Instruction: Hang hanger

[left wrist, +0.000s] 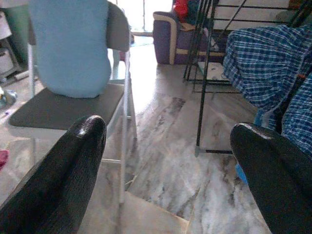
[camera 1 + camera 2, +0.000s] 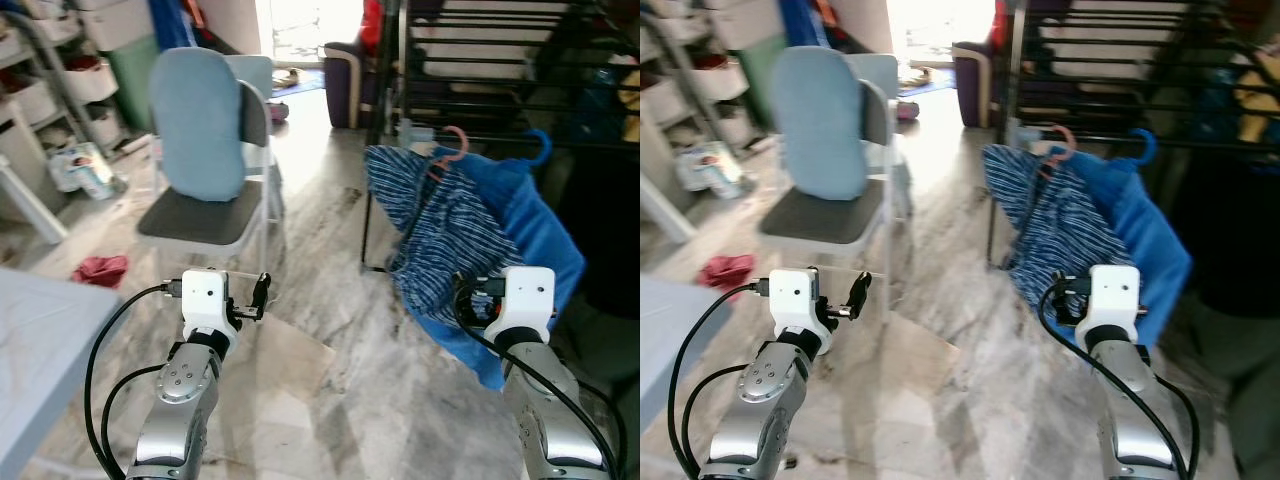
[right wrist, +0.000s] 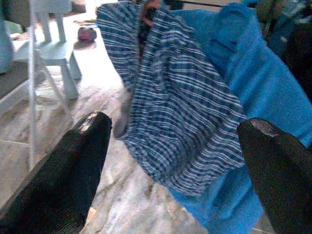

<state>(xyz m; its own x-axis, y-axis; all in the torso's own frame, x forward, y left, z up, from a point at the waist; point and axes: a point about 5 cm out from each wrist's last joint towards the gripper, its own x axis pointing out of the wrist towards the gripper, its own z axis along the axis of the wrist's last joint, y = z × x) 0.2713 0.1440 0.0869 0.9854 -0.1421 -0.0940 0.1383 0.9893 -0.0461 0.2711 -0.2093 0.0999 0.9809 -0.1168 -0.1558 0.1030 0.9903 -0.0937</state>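
The pink hanger is already hooked on the black rack, with a striped blue shirt on it. A plain blue cloth hangs just beside it on a blue hanger. So the hanging looks mostly done.

To do this step well, the robot should pull its arm back slowly and not bump the shirt, or the hook may slip off the bar.

The right gripper is low, near the bottom of the shirt, and points at it. Its 2 black fingers are spread wide and hold nothing. The left gripper is held out over the floor, near the grey chair. Its fingers are spread wide too, and hold nothing.
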